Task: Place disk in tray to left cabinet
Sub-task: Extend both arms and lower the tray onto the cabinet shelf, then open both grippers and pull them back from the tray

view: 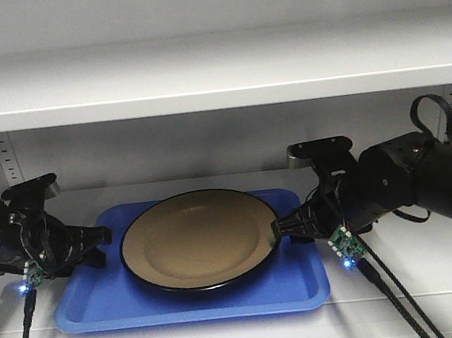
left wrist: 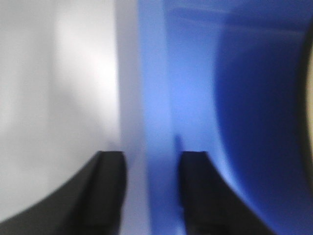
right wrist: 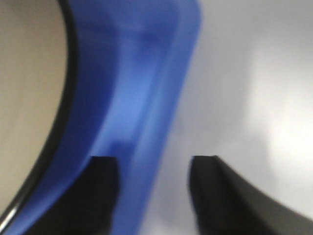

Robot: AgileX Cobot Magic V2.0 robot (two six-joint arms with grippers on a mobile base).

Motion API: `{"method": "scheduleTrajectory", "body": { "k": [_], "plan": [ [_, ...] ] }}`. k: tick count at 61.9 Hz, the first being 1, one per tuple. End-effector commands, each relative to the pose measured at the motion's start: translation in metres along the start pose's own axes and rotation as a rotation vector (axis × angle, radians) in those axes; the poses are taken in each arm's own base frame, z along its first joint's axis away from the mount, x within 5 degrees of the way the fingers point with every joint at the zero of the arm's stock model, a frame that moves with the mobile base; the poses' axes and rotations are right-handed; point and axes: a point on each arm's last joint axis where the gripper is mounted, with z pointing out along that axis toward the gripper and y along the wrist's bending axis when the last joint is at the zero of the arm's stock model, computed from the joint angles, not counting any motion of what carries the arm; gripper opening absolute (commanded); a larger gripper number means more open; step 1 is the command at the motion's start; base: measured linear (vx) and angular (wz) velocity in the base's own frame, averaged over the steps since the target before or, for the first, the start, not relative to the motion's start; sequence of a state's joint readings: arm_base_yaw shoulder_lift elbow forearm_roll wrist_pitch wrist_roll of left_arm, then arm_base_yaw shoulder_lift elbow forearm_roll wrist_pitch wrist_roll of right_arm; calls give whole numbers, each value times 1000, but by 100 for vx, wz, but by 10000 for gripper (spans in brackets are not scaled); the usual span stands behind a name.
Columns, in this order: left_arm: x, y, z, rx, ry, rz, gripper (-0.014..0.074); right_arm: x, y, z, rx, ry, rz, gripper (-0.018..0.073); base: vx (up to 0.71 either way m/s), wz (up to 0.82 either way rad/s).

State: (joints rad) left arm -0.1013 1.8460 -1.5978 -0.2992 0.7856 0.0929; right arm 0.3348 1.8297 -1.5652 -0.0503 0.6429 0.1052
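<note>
The blue tray [view: 103, 308] lay flat on a lower shelf [view: 421, 277] inside the cabinet [view: 206, 6], with another white shelf [view: 214, 75] above it. The disk [view: 195, 239], tan with a thin black rim, sat in the tray, filling most of its width and set a little toward the back.

The left gripper [view: 95, 243] was at the tray's left edge and the right gripper [view: 287, 231] at its right edge, each arm reaching in from its own side.

In the left wrist view, the left gripper [left wrist: 149, 191] had its jaws parted, the two dark fingers [left wrist: 110, 191] standing on either side of the tray's raised rim [left wrist: 156, 122]; one finger was over the white shelf [left wrist: 58, 98], the other over the blue tray floor. Whether they touched the rim could not be told through the blur.

In the right wrist view, the right gripper [right wrist: 151, 196] likewise had its jaws spread apart astride the tray's rim [right wrist: 166, 112], one finger above the blue surface near the disk's [right wrist: 29, 88] black edge, the other above the shelf [right wrist: 254, 88]. Neither gripper clamped anything.
</note>
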Motion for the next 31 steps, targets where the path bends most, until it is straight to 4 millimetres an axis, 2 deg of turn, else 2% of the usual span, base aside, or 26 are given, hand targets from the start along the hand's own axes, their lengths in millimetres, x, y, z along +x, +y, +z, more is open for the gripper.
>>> {"method": "scheduleTrajectory", "body": {
  "k": [1,22,26,31],
  "plan": [
    [-23,-1,-37,-24,-196,29,433,-30,-9,-43,33,-203,-42,468,0,0],
    [-29,-10,-75,-17,-307,45,423,-34,-11,-66,47,-239,-55,452,0,0],
    [-29,-12,-84,-15,-321,49,409,-34,-11,-74,47,-244,-49,430,0,0],
    [-28,-14,-93,-12,-323,53,373,-33,-11,-81,50,-229,-44,359,0,0]
  ]
}}
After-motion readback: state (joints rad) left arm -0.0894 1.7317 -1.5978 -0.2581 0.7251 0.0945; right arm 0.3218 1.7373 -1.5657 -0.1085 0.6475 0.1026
